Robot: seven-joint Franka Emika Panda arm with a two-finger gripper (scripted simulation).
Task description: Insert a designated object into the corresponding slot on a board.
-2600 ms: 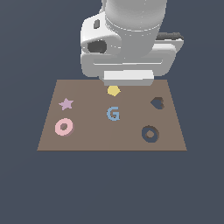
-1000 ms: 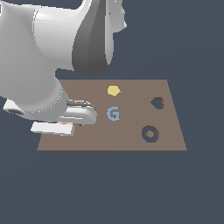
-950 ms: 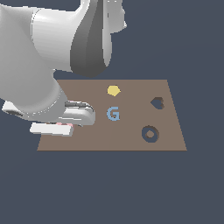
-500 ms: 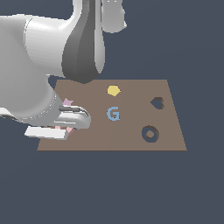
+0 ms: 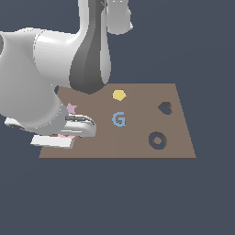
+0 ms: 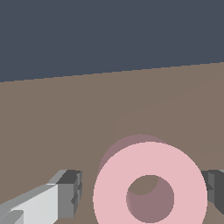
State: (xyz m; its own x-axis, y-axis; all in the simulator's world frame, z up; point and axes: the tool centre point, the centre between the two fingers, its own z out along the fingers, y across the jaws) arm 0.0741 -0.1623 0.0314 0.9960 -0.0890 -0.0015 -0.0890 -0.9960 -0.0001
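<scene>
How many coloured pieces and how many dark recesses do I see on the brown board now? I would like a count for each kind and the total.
Coloured pieces: 4: pink ring, lilac star, blue letter G, yellow piece.
Dark recesses: 2: ring-shaped slot, heart-shaped recess.
Total: 6, all on the board.

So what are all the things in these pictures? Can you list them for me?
board: one, brown, flat under everything
ring: one, pale pink, between the tool's fingers
star: one, lilac, half hidden by the arm
letter G: one, blue, mid-board
yellow shape: one, far edge
heart hole: one, dark, exterior view's right
ring hole: one, dark, brown middle, nearer than heart
arm: one, white and grey
tool: one, fingers either side of ring
</scene>
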